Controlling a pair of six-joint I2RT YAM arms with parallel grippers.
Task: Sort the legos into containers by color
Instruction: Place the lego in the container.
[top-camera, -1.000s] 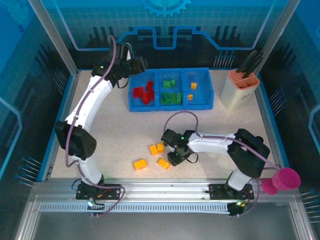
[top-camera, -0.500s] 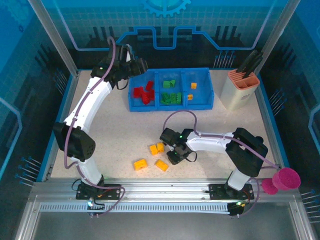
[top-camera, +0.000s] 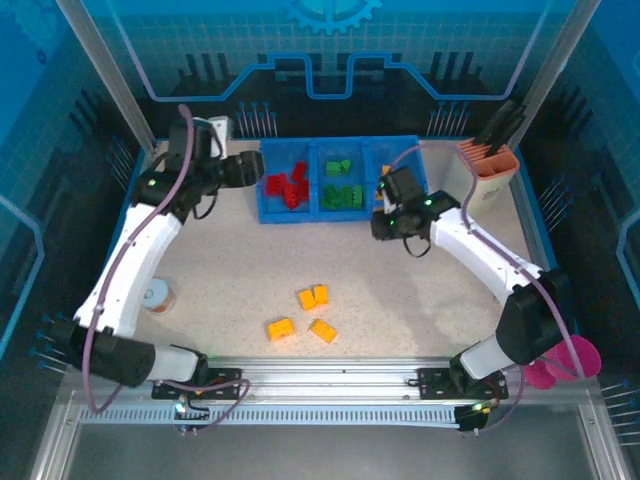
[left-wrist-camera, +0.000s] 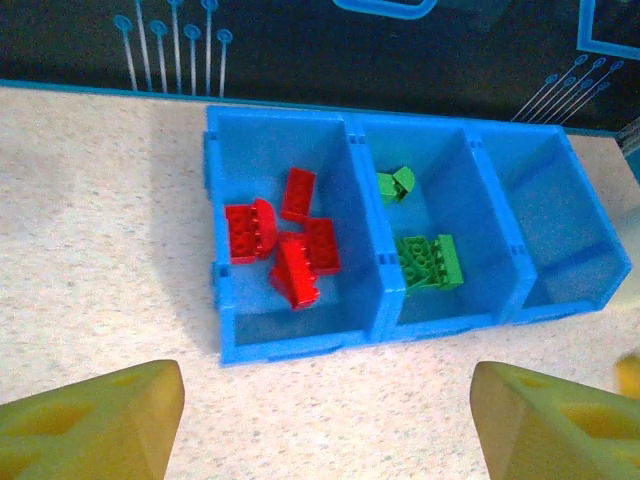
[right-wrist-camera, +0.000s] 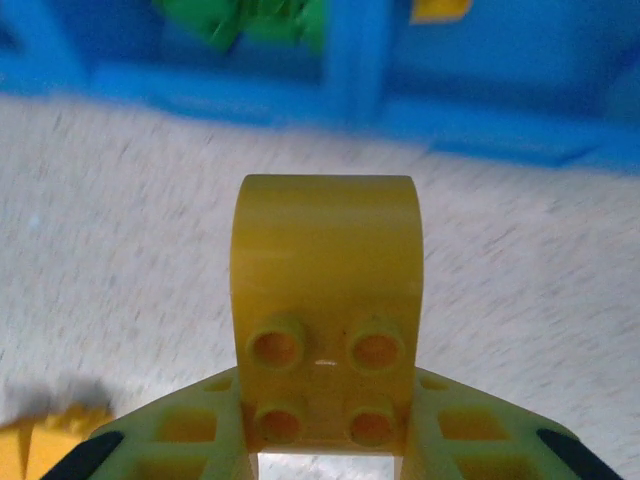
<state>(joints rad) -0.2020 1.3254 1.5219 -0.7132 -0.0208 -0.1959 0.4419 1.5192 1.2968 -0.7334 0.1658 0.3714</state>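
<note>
Right gripper (right-wrist-camera: 325, 425) clenched on yellow brick (right-wrist-camera: 325, 270) near blue tray (left-wrist-camera: 290, 348) (red bricks (left-wrist-camera: 285, 240), green bricks (left-wrist-camera: 425, 262) inside), left gripper (left-wrist-camera: 328, 400) released beside tray

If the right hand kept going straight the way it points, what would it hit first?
Probably the front wall of the blue tray, near an inner divider. The right hand holds a yellow brick out front, so that would touch first; depth is unclear.

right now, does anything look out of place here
Sorting looks right: red bricks and green bricks sit in separate compartments of the blue tray. The odd thing is a small round whitish object on the table, left side; it is no brick.
</note>
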